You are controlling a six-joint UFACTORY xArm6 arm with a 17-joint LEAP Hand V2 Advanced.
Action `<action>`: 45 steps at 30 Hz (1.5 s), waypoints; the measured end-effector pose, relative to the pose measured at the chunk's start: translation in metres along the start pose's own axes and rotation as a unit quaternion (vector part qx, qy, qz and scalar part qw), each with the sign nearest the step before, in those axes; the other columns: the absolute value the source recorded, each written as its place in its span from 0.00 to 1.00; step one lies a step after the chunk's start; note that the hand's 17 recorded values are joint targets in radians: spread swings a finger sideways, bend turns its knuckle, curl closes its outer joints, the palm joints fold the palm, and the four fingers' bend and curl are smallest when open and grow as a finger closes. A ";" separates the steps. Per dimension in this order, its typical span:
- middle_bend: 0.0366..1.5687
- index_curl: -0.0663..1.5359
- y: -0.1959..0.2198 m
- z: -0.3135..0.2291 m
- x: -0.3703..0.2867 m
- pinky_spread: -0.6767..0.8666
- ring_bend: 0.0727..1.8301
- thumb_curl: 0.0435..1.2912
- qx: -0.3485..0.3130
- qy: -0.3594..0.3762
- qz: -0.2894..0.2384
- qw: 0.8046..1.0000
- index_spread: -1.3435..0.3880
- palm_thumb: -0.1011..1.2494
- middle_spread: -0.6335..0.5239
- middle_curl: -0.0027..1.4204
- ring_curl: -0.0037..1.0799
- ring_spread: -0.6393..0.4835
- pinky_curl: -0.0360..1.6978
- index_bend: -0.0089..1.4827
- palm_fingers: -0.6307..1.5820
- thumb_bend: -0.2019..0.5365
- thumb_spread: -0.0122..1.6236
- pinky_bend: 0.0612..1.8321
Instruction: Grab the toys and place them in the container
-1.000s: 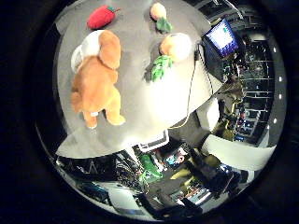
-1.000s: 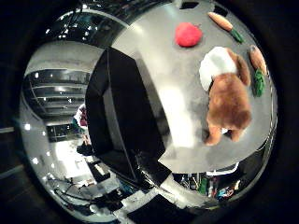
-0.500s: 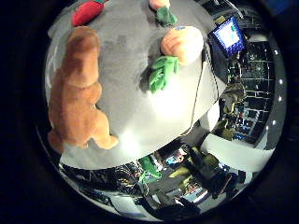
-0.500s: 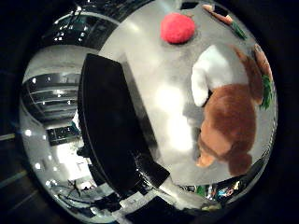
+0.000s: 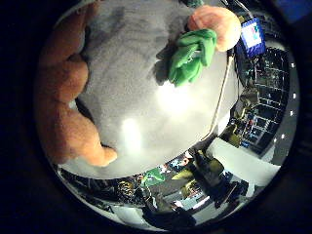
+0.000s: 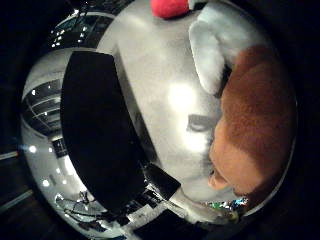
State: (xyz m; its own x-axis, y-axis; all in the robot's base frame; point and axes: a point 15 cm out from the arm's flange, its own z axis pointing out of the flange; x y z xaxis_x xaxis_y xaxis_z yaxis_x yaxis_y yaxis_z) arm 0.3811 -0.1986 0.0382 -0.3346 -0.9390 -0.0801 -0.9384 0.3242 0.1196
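A brown plush animal [image 6: 256, 122] with a white patch [image 6: 214, 48] lies on the grey table [image 6: 160, 70] and fills much of the right thumb side palm view, so it is close under my right hand. It also fills one side of the right little finger side palm view [image 5: 61, 97]. A red plush toy [image 6: 170, 7] lies beyond it. An orange plush carrot [image 5: 220, 23] with green leaves [image 5: 190, 58] lies on the table near the plush animal. The black container [image 6: 95, 130] stands on the table beside the animal.
The table's edge [image 5: 166, 161] runs close by the plush animal. Beyond it are cluttered benches and a lit monitor [image 5: 253, 37].
Both views have closed in on the brown plush animal and the table, so the hand has come down toward them. The toys have not moved on the table.
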 end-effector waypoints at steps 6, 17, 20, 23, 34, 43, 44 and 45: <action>0.26 0.18 0.002 0.004 0.002 0.49 0.41 0.22 -0.004 0.003 -0.004 1.000 0.60 0.49 0.48 0.28 0.31 0.51 0.19 0.10 0.62 0.25 0.60 0.40; 0.64 0.38 -0.003 -0.023 0.024 0.21 0.61 0.25 0.021 0.023 -0.005 1.000 0.58 0.61 0.39 0.43 0.46 0.37 0.29 0.55 0.92 0.24 0.60 0.60; 0.72 0.43 -0.005 -0.036 0.028 0.25 0.67 0.27 0.034 0.027 -0.004 0.999 0.61 0.63 0.41 0.45 0.50 0.38 0.33 0.66 0.89 0.25 0.60 0.66; 0.76 0.45 -0.008 -0.053 0.033 0.27 0.71 0.28 0.051 0.031 -0.002 0.998 0.63 0.65 0.42 0.46 0.51 0.39 0.36 0.72 0.87 0.25 0.60 0.68; 0.82 0.46 0.012 -0.134 0.032 0.31 0.76 0.35 0.082 0.039 -0.001 0.996 0.66 0.75 0.45 0.44 0.52 0.42 0.46 0.79 0.84 0.24 0.58 0.69; 0.81 0.43 0.024 -0.196 0.037 0.29 0.76 0.36 0.136 0.050 0.009 0.989 0.65 0.68 0.44 0.42 0.50 0.41 0.49 0.72 0.81 0.23 0.59 0.64; 0.79 0.42 0.027 -0.199 0.044 0.27 0.75 0.35 0.140 0.051 0.018 0.989 0.64 0.66 0.43 0.41 0.50 0.40 0.48 0.66 0.79 0.22 0.59 0.63; 0.78 0.42 0.029 -0.201 0.052 0.26 0.75 0.35 0.141 0.051 0.027 0.988 0.63 0.66 0.43 0.41 0.49 0.40 0.47 0.63 0.79 0.23 0.59 0.63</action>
State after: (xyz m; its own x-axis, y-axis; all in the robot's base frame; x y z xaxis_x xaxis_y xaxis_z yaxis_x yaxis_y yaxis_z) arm 0.3534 -0.2609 0.2362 -0.3881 -0.9213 0.0216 -0.9108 0.3799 -0.1616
